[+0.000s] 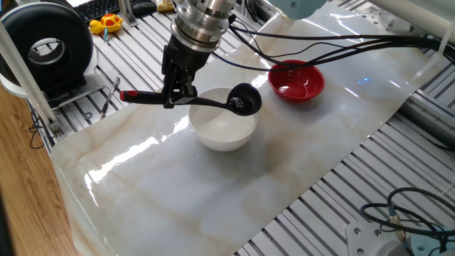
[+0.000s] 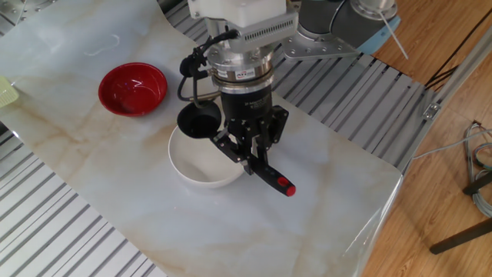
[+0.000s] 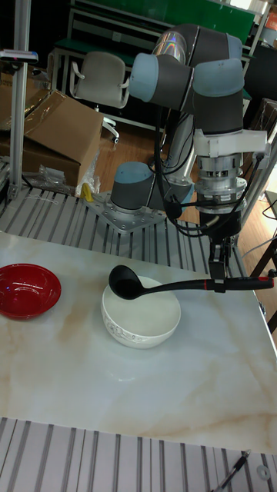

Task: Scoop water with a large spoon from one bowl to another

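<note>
My gripper (image 1: pixel 178 94) is shut on the thin handle of the large black spoon (image 1: pixel 245 99), around the middle. The spoon is held level, with its scoop (image 2: pixel 198 121) in the air above the white bowl's (image 1: pixel 222 131) rim, on the side facing the red bowl (image 1: pixel 296 80). In the tall fixed view the scoop (image 3: pixel 123 283) hangs clear over the white bowl (image 3: pixel 141 314), and the red bowl (image 3: pixel 27 290) sits to the left. A faint glint shows in the scoop; I cannot make out water in either bowl.
Both bowls stand on a marble sheet (image 1: pixel 213 192) laid over slatted aluminium (image 1: pixel 370 178). Black cables (image 1: pixel 320 48) run from the arm above the red bowl. A black round device (image 1: pixel 50 46) and a yellow toy (image 1: pixel 106 25) lie at the far left.
</note>
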`<act>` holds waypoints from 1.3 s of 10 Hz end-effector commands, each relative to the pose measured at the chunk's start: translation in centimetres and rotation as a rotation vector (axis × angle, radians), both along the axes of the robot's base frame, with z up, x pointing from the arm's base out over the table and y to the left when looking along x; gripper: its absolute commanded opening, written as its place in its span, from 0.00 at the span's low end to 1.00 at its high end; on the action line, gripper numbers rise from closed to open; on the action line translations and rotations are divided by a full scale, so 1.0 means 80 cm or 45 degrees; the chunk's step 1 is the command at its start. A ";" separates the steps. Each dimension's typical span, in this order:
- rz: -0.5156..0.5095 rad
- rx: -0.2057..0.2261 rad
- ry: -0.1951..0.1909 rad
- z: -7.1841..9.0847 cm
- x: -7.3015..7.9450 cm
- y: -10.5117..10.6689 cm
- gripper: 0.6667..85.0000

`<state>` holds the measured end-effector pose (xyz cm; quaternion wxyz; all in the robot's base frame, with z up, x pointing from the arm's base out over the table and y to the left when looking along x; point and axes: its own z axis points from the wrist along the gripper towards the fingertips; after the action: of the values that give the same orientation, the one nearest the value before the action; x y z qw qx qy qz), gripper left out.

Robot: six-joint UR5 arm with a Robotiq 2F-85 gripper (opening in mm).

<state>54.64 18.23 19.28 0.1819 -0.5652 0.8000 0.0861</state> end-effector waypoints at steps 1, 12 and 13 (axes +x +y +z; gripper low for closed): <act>-0.018 -0.033 0.001 0.000 0.000 -0.014 0.01; -0.016 0.017 -0.010 0.009 0.000 -0.016 0.01; -0.008 0.011 -0.010 0.007 -0.002 -0.025 0.01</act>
<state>54.61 16.95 19.56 0.1843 -0.5607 0.8031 0.0821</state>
